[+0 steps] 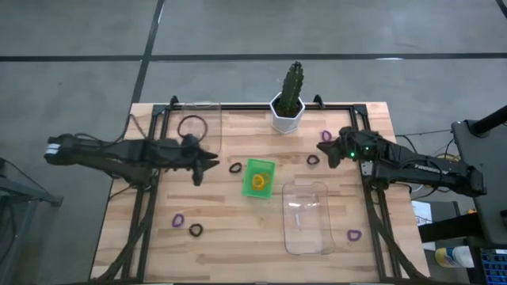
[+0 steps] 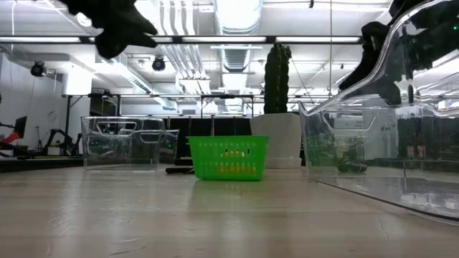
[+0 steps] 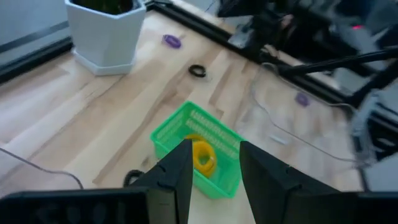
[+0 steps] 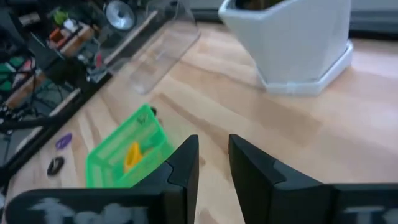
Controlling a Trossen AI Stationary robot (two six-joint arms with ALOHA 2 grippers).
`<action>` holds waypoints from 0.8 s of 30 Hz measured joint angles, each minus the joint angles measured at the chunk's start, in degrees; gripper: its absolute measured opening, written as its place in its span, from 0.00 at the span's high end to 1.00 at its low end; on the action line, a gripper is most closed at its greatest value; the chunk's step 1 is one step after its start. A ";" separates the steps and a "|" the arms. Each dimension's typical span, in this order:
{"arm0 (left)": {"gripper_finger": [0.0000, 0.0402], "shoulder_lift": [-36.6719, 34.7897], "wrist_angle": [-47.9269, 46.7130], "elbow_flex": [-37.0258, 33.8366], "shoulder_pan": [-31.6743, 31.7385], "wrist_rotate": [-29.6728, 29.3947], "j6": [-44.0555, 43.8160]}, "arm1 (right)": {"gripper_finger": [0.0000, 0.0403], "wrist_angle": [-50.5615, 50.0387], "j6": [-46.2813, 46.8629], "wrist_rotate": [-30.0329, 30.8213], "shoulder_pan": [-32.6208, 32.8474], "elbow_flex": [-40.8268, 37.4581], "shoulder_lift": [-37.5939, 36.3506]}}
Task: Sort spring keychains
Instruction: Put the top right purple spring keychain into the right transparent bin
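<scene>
Left gripper (image 1: pixel 207 164) is hovering just left of the green bin (image 1: pixel 258 177), its fingers (image 3: pixel 176 176) standing apart with nothing between them, seemingly lining up on the black keychain (image 1: pixel 235 168) lying just beside the bin's left wall; the right gripper (image 1: pixel 326 150) is waiting well right of the bin, fingers parted by a narrow gap and empty. Going down in size, the table (image 1: pixel 238 245) is carrying a clear tray (image 1: pixel 306 217) right of the bin, a clear box (image 1: pixel 194 119) and a potted cactus (image 1: pixel 288 99) behind the bin, then the bin holding yellow keychains (image 1: pixel 257 182), probably placed there as sorted. Purple keychains (image 1: pixel 178 219) are lying scattered well away. Only the high view is showing them all; the left wrist view is revealing the yellow coils (image 3: pixel 203 155) inside the bin, which the low view hardly shows
</scene>
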 joint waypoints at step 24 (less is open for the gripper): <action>0.69 -19.37 2.13 -13.64 -0.07 2.59 3.45 | 0.84 -14.60 10.93 15.17 -2.07 8.53 20.33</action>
